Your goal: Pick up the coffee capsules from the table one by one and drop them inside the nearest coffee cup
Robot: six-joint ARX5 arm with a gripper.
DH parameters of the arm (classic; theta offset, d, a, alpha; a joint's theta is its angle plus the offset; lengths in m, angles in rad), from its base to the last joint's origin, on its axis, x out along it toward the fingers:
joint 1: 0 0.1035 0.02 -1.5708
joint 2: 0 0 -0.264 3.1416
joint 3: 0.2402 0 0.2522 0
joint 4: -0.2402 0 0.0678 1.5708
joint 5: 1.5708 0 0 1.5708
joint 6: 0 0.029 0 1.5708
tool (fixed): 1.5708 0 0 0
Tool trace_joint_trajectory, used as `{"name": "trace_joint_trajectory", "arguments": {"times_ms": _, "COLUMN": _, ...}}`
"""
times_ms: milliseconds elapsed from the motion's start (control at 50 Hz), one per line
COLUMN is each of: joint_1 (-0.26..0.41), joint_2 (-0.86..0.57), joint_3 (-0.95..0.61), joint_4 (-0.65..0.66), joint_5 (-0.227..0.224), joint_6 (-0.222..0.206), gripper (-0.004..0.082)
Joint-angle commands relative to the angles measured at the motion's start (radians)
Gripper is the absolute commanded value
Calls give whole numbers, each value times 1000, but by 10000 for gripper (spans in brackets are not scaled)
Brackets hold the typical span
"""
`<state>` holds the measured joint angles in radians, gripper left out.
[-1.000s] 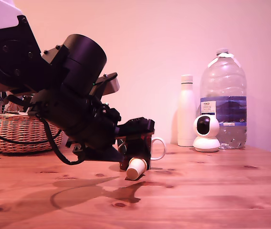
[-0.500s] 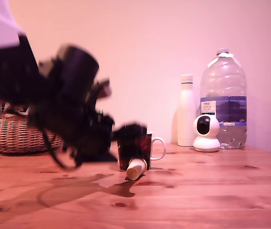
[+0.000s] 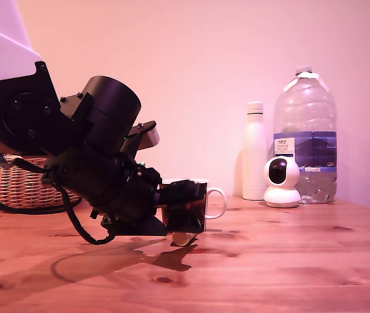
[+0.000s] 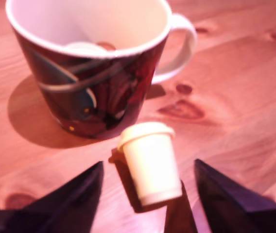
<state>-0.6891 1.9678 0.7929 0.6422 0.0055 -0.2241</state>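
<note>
Your gripper [image 4: 147, 194] is spread wide, its black wedge-shaped fingers [image 4: 75, 194] flanking but not touching the smooth cream tapered capsule [image 4: 150, 165], which lies on its side on the knotty wooden tabletop [image 4: 235, 87] just beside the glossy dark printed mug [image 4: 94, 73].

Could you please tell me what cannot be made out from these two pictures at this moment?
- Coffee capsule: in the exterior view the claw hides its upper part.
- Claw: the wrist view's edge cuts off all but its fingertips; whether they touch the capsule is unclear.
- Coffee cup: a pale round shape inside shows only partly over the rim, so what it is cannot be told.
- Basket: the arm hides its contents.
</note>
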Motion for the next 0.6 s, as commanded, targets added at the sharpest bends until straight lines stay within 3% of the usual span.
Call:
{"name": "trace_joint_trajectory", "arguments": {"times_ms": 0, "joint_1": 2, "joint_2": 30, "joint_3": 6, "joint_4": -7, "joint_5": 3, "joint_6": 21, "gripper": 438}}
{"name": "trace_joint_trajectory", "arguments": {"times_ms": 260, "joint_1": 4, "joint_2": 30, "joint_3": 6, "joint_4": -40, "joint_5": 6, "joint_6": 23, "gripper": 150}}
{"name": "trace_joint_trajectory", "arguments": {"times_ms": 440, "joint_1": 6, "joint_2": 30, "joint_3": 6, "joint_4": -35, "joint_5": 6, "joint_6": 26, "gripper": 129}}
{"name": "trace_joint_trajectory", "arguments": {"times_ms": 580, "joint_1": 6, "joint_2": 25, "joint_3": 6, "joint_4": -35, "joint_5": 8, "joint_6": 62, "gripper": 129}}
